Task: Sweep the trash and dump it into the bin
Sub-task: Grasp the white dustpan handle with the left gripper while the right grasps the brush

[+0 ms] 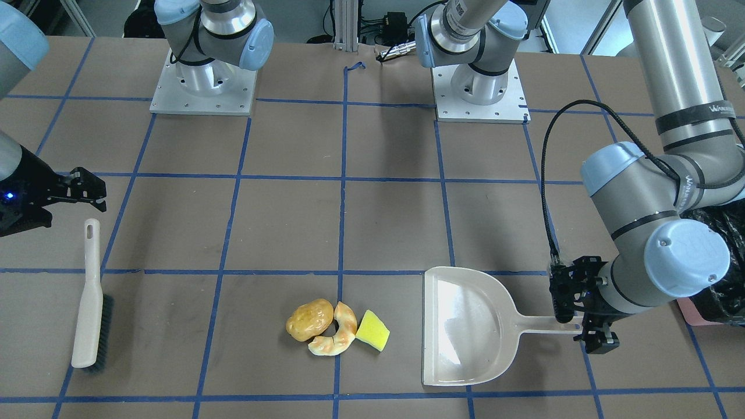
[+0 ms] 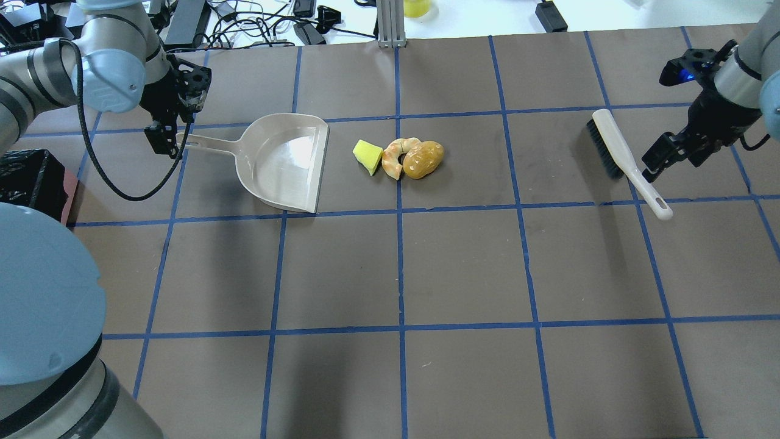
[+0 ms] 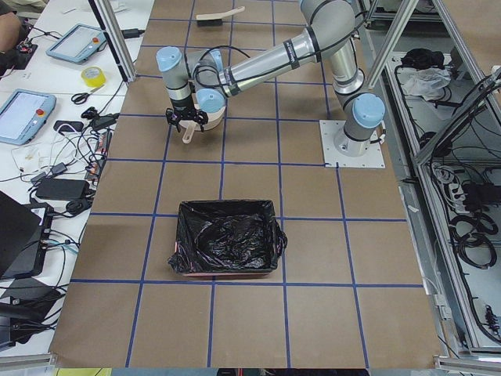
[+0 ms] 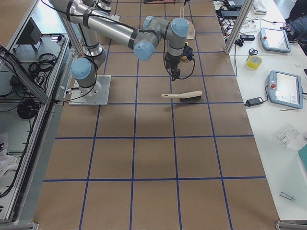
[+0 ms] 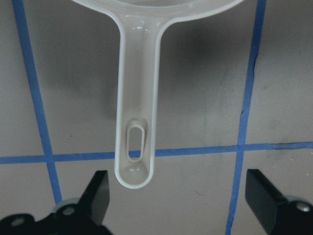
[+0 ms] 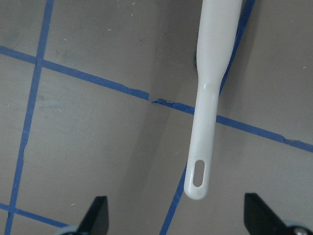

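Note:
The trash lies in a cluster on the brown table: a golden-brown potato lump (image 1: 309,319), a curved shrimp piece (image 1: 337,336) and a yellow wedge (image 1: 373,330). They also show in the overhead view as lump (image 2: 423,160), shrimp (image 2: 395,157) and wedge (image 2: 367,156). A beige dustpan (image 1: 465,326) lies beside the wedge with its mouth towards it. My left gripper (image 1: 579,323) is open above the end of the dustpan handle (image 5: 136,122). My right gripper (image 1: 90,189) is open above the handle (image 6: 210,98) of a beige brush (image 1: 90,297). The bin (image 3: 227,239) stands behind the left arm.
The brush (image 2: 627,158) lies flat, bristles towards the trash, about two grid squares from it. The bin's black bag shows at the edge of the front view (image 1: 722,273). Both arm bases (image 1: 204,81) stand at the far side in that view. Blue tape lines grid the table.

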Controlling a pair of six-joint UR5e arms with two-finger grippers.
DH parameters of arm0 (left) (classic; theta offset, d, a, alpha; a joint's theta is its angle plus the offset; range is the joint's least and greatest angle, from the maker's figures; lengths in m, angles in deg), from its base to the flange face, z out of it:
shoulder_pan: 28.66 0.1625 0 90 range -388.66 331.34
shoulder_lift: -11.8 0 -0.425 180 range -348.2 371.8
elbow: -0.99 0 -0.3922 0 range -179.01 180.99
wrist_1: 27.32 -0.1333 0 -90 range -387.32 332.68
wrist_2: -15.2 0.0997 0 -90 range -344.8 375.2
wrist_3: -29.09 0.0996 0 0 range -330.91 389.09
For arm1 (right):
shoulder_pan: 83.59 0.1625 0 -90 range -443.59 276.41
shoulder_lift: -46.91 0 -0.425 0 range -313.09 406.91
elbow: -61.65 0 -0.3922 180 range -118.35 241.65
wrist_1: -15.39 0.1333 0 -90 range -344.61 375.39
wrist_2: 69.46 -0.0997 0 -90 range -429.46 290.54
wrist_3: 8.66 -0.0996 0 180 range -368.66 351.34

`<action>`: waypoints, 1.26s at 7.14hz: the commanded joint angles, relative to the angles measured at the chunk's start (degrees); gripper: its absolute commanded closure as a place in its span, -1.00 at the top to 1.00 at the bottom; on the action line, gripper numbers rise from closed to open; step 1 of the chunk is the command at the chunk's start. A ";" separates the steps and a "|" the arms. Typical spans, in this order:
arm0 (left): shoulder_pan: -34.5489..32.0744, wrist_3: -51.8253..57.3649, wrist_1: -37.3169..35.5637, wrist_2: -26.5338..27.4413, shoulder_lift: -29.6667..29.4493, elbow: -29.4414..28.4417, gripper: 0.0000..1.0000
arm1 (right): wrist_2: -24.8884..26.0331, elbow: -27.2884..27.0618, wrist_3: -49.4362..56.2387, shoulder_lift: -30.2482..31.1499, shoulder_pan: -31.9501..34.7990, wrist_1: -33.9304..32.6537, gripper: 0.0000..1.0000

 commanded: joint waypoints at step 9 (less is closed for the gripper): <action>0.70 -2.56 -1.30 -4.22 -2.52 1.20 0.46 | 3.46 -2.96 -0.39 -9.02 -1.05 -6.64 -0.66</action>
